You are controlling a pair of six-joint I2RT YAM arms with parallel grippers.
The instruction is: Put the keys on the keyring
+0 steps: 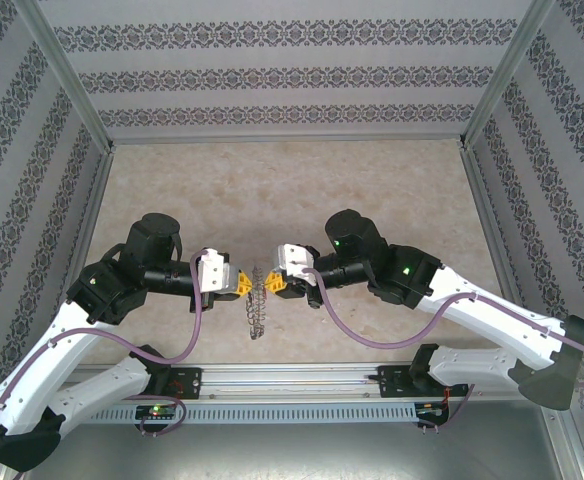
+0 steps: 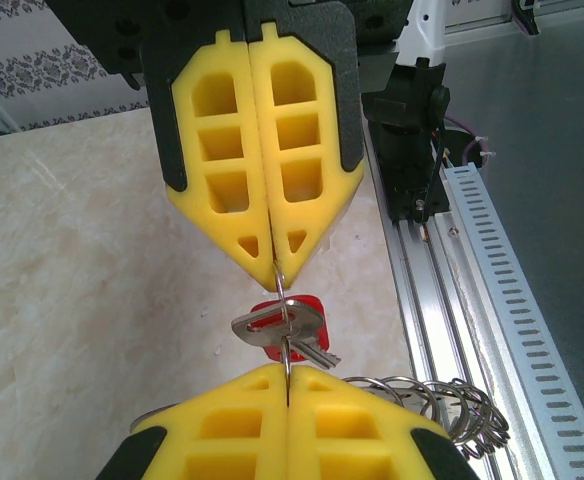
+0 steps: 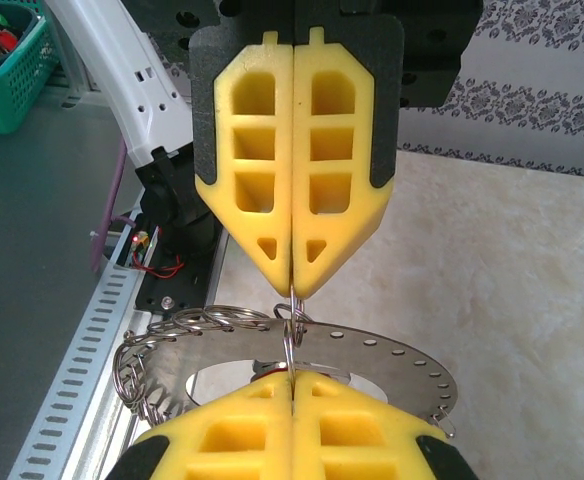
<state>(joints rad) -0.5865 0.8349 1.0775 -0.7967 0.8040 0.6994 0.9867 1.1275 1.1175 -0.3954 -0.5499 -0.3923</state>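
The keyring [image 3: 392, 352] is a flat grey metal disc with edge holes and several small wire rings [image 3: 167, 345]. It hangs between my two grippers [image 1: 256, 305]. A thin wire loop [image 2: 284, 300] of the keyring runs from one gripper to the other. The keys [image 2: 277, 330], a silver key with a red tag [image 2: 308, 308], are threaded on that loop. My left gripper [image 2: 288, 378] is shut on the loop's left end and my right gripper [image 2: 277, 262] on its right end. In the right wrist view the right gripper [image 3: 292, 376] and left gripper [image 3: 294, 292] pinch the same loop.
The beige table top [image 1: 292, 190] lies under the grippers, inside patterned walls. An aluminium rail [image 2: 472, 290] with slotted cable duct runs along the near edge. A green basket [image 3: 7, 60] sits off the table beyond the rail.
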